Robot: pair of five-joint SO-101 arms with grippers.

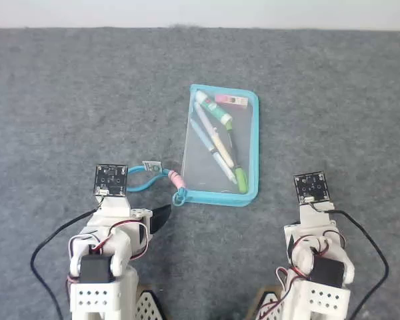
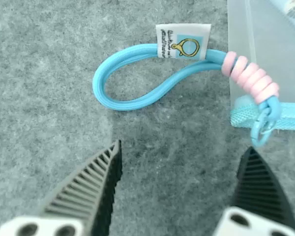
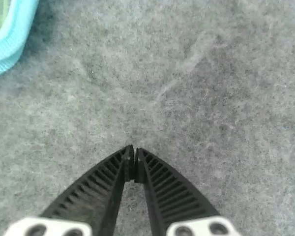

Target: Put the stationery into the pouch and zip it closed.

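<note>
left arm (image 1: 107, 263): white printed shell, black servo blocks, red and black wires | black cable (image 1: 40, 260) loops off its side | right arm (image 1: 318, 263): same white shell, black servo, black cable | camera board (image 1: 111, 180): small black square on each wrist | left gripper (image 2: 182, 147): black, ribbed, triangular, white mounts with screw holes | right gripper (image 3: 133, 150): same

Grey felt (image 1: 73, 93), matt and fuzzy, covers the table. The pouch (image 1: 199, 170) has a clear, smooth plastic face edged in woven turquoise cloth tape; its cord loop (image 2: 119, 103) is smooth braided cord with glossy pink plastic beads (image 2: 255, 78) and a white cloth label (image 2: 183, 41). The left gripper (image 2: 182, 146) and right gripper (image 3: 133, 150) are matt black ribbed plastic.
</note>
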